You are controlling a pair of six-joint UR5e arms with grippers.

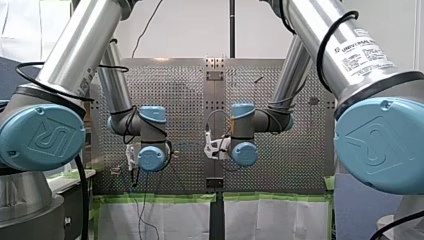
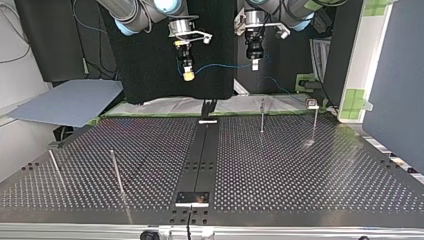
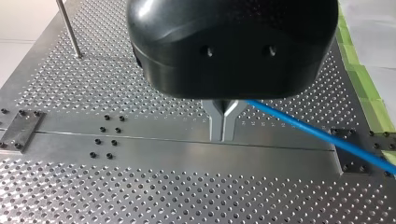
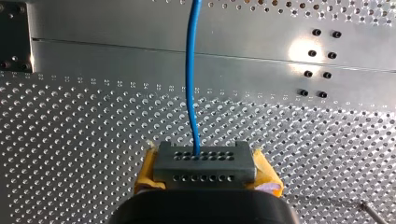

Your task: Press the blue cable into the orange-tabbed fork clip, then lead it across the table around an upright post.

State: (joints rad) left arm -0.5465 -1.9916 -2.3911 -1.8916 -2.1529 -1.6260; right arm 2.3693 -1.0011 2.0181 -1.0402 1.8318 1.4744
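Over the worktop (image 2: 300, 165), my left tool (image 3: 222, 127), metal fingers (image 3: 215, 122) pinched on the blue cable (image 3: 299, 125), and my right tool (image 4: 206, 173), yellow pads (image 4: 145, 171) clamped on its grey plug (image 4: 205, 158), hold it strung in mid-air, so I judge it best to lower both together under gentle tension.

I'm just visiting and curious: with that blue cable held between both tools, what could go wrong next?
The blue cable spans my left tool and right tool; moving apart could tug it from the thin left fingers or strain it at the grey block. Coming down, it might snag a thin upright post.
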